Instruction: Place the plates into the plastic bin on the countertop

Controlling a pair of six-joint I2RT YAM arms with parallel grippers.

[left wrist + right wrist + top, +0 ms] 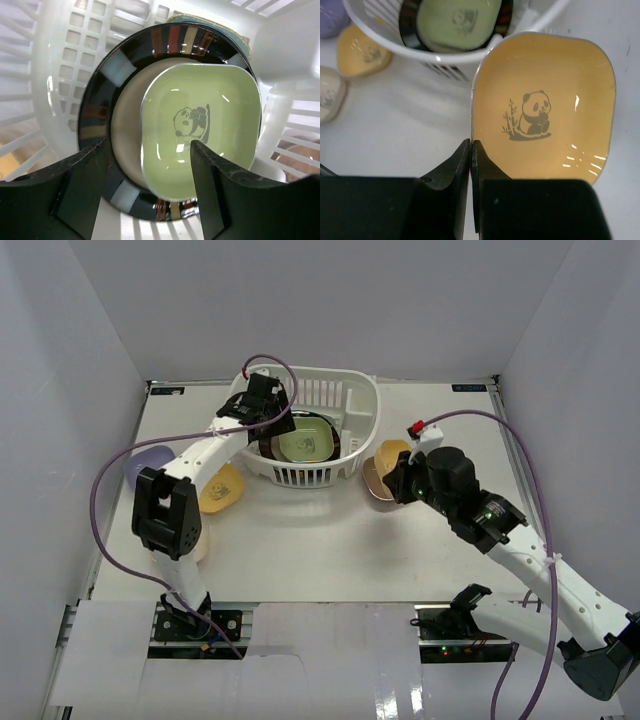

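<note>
The white plastic bin [362, 400] stands at the back middle of the countertop [320, 540]. In it lies the large plate [95, 115] with a dark patterned rim, and the green dish [200, 115] rests on it. My left gripper [150, 150] hangs open and empty just above them, over the bin's left side [266, 408]. My right gripper [471, 145] is shut on the left rim of an amber-brown panda dish [545, 105]. It holds the dish just right of the bin [388, 455]. I cannot tell whether that dish touches the table.
A yellow dish [220, 488], a lavender dish [145, 465] and a cream dish [330, 97] lie on the table left of the bin, by the left arm. A bluish rim [210, 21] shows under the large plate. Pale grey walls enclose the table.
</note>
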